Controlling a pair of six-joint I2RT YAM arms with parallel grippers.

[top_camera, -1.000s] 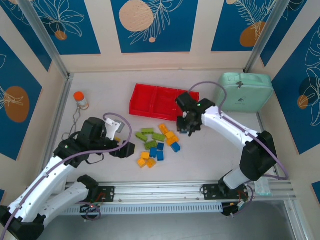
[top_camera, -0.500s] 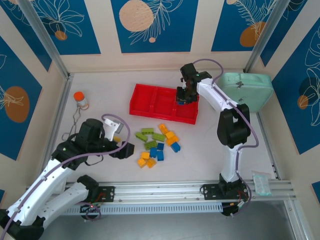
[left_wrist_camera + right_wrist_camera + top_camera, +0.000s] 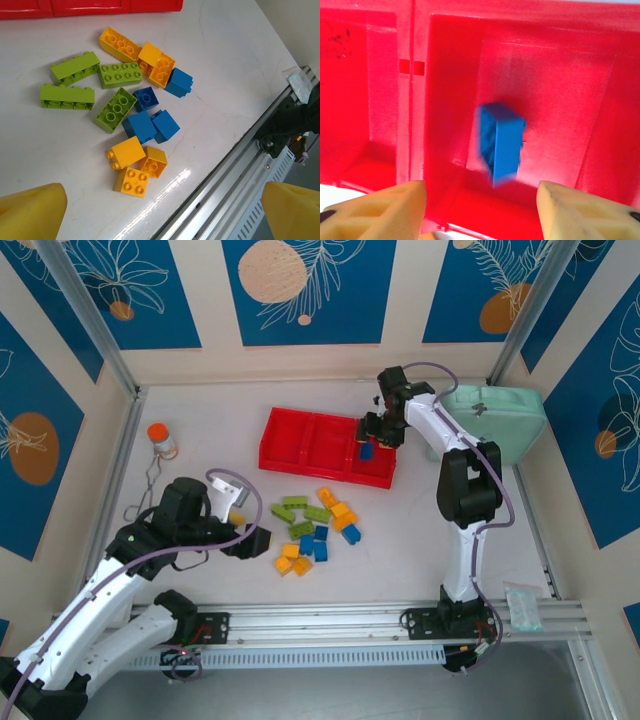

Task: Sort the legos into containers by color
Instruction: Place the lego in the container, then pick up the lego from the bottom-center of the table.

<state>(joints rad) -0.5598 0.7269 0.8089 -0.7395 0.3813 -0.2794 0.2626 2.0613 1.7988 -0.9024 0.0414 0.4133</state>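
Observation:
Several olive-green, orange-yellow and blue legos (image 3: 312, 525) lie in a loose pile on the white table. In the left wrist view I see green bricks (image 3: 75, 67), blue ones (image 3: 140, 126) and orange-yellow ones (image 3: 127, 151). My left gripper (image 3: 255, 538) (image 3: 162, 220) hangs open just left of the pile, nothing between its fingers. My right gripper (image 3: 378, 428) (image 3: 480, 210) stands open over the right compartment (image 3: 560, 90) of the red tray (image 3: 290, 440). A blurred blue brick (image 3: 501, 145) (image 3: 366, 451) is loose in that compartment, free of the fingers.
A mint-green case (image 3: 490, 420) sits at the back right, close to the right arm. A small orange-capped bottle (image 3: 160, 438) stands at the left. The aluminium rail (image 3: 330, 615) runs along the near edge. The tray's middle compartment (image 3: 350, 100) holds nothing.
My right gripper carried a blue brick from the pile to the tray's right compartment and opened; the brick has left its fingers. The left arm has barely moved.

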